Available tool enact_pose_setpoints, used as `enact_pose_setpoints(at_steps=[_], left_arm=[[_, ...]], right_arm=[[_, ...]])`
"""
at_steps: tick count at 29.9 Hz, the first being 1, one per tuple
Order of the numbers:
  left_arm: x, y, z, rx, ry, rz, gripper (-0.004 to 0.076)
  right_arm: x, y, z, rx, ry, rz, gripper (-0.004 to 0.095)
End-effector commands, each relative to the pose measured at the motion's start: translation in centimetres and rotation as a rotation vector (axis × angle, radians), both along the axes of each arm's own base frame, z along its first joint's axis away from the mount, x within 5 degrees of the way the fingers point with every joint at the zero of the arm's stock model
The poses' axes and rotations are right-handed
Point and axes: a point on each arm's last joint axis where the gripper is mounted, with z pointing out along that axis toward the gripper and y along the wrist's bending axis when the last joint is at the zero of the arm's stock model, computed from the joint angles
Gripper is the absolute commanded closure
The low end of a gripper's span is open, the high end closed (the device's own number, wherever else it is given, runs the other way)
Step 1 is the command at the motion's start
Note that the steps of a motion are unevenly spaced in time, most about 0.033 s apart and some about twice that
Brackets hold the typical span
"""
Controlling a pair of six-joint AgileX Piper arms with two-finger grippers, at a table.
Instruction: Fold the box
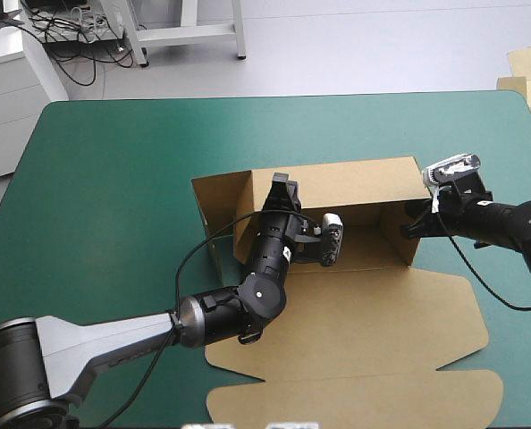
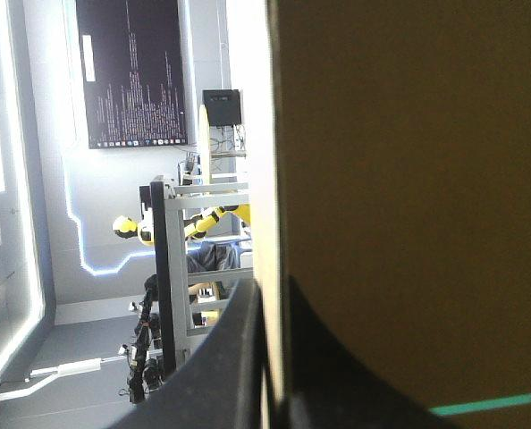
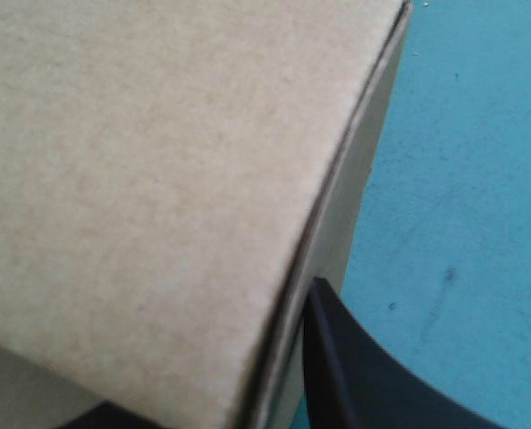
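Box: one cut sheet of brown board [image 1: 337,313], matte and flat-faced, in the middle of the worktop [image 1: 113,179]. A long rear wall and a short wall at each end stood raised, and the wide lid with rounded tabs lay flat on the near side.
Cover: teal-green [image 3: 462,179], smooth, faintly speckled.
Left tool [image 1: 282,190]: all but closed, pinching the top edge of the rear wall near its left end. My wrist view showed the thin pale edge of the box [image 2: 408,179] running up between the two black fins.
Right tool [image 1: 415,219]: nearly closed on the right end wall, with one finger [image 3: 364,375] against its outer face.
Count: one box, three walls up, my two tools, and a few pale board sheets [image 1: 526,67] beyond the worktop's far right corner.
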Motion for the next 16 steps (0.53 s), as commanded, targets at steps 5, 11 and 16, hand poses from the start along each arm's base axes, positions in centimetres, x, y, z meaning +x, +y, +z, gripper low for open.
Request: enact_pose_setpoints(at_steps=[5, 11, 16], left_arm=[[-0.4, 0.1, 1.7, -0.058, -0.019, -0.013, 0.0734], [-0.4, 0.1, 1.8, -0.058, -0.019, -0.012, 0.0734], [-0.4, 0.1, 1.8, -0.058, -0.019, -0.012, 0.0734]], right_arm=[[-0.4, 0.9, 1.1, 0.071, -0.006, 0.063, 0.0906], [-0.5, 1.4, 1.1, 0.076, 0.01, 0.071, 0.0906], [-0.2, 2.4, 1.1, 0.062, -0.004, 0.038, 0.0905]])
